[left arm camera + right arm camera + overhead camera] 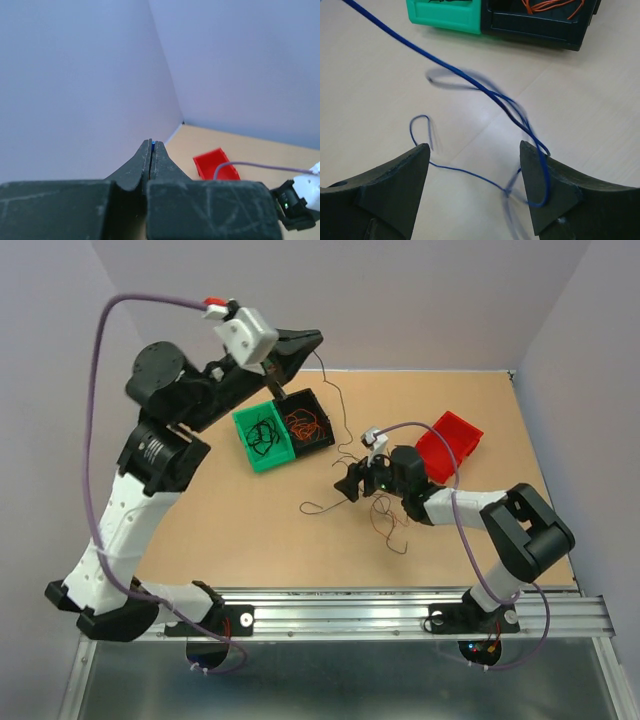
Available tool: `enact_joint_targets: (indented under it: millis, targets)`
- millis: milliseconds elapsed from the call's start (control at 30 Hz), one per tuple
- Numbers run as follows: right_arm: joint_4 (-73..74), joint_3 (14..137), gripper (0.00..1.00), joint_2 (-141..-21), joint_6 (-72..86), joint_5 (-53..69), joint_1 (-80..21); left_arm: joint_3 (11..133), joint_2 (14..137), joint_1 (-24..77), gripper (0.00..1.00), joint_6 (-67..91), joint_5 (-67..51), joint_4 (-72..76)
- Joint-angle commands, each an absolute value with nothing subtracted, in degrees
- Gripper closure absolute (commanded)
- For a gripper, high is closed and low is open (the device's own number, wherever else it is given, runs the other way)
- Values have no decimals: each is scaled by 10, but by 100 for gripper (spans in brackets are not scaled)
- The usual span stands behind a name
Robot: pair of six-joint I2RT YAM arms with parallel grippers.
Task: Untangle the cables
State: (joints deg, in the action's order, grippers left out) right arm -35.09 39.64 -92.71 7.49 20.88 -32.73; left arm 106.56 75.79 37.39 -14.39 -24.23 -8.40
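Cable (pixel 395 34) runs from clenched left gripper (pixel 152 144), high above bins (pixel 262 462), to released right gripper (pixel 475 147).

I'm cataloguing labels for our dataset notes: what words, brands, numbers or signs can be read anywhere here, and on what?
None readable.
No lettering shows on the green bin, black bin, red bin, table, left gripper or right gripper, nor along the blue cable.
The lit dots at the near edge are lights, too small to show any characters.
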Motion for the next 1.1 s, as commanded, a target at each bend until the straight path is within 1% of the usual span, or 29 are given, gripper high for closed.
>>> enact_joint_targets:
  millis: [0,167,367,467,567,767,933,1033,1067]
  targets:
    - [-375,392,21,-896,68,189,-333,1030,702,374,100,-120,-218,-19]
    - [-374,357,9,-830,67,185,-333,946,695,374,100,-119,-227,-4]
    - [-374,314,4,-745,58,197,-333,843,696,374,100,-117,-254,25]
    - [-396,294,4,-709,57,227,-332,799,683,374,100,-107,-262,51]
    - [-433,284,5,-700,64,250,-332,799,683,374,100,-101,-266,43]
    - [-520,286,6,-736,90,310,-334,799,687,374,100,-91,-287,34]
    - [-531,310,9,-773,97,293,-344,799,691,374,100,-86,-299,29]
    - [-545,328,14,-804,93,275,-349,801,686,374,100,-81,-303,26]
    - [-559,337,21,-825,93,279,-350,803,685,374,100,-81,-304,24]
